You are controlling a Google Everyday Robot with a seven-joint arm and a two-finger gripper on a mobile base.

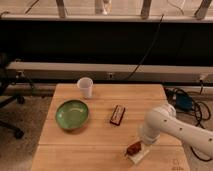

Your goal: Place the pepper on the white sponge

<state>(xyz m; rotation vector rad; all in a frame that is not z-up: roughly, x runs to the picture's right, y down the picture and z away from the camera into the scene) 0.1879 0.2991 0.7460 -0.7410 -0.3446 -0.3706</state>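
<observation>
The pepper (133, 148) is a small dark red-brown thing lying on top of the white sponge (138, 156), near the front right of the wooden table (100, 135). The sponge shows as an off-white block under and to the right of the pepper. My gripper (140, 145) is at the end of the white arm (165, 125), right at the pepper's right end and just above the sponge. The arm hides much of the gripper.
A green bowl (72, 114) sits at the left of the table. A white cup (85, 87) stands at the back left. A flat dark red block (117, 114) lies mid-table. An office chair base (10, 120) is on the floor left; cables (187, 102) lie right.
</observation>
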